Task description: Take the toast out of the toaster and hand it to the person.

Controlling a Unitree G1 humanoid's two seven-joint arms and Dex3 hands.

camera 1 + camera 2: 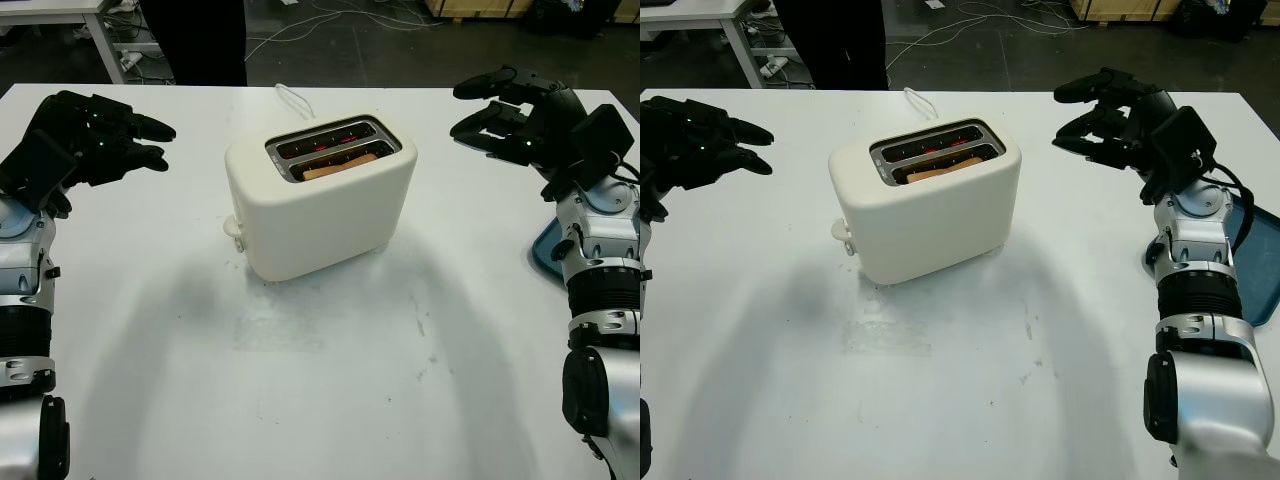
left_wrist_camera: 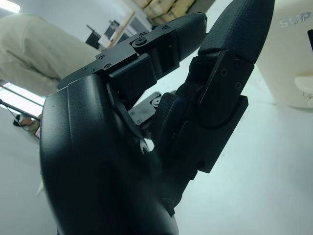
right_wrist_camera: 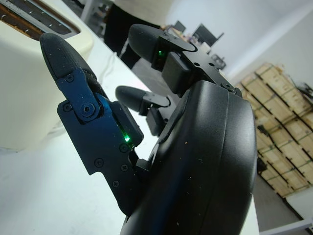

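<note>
A cream two-slot toaster stands in the middle of the white table. A slice of brown toast sits low in its nearer slot; the farther slot glows red. My left hand hovers open over the table to the left of the toaster, well apart from it. My right hand hovers open to the right of the toaster, also apart from it. A person in dark trousers stands beyond the far edge of the table. The toaster's side shows past my right hand's fingers.
A blue tray lies at the table's right edge beside my right forearm. The toaster's white cord runs off the far edge. A white desk stands behind at the left, cables on the floor beyond.
</note>
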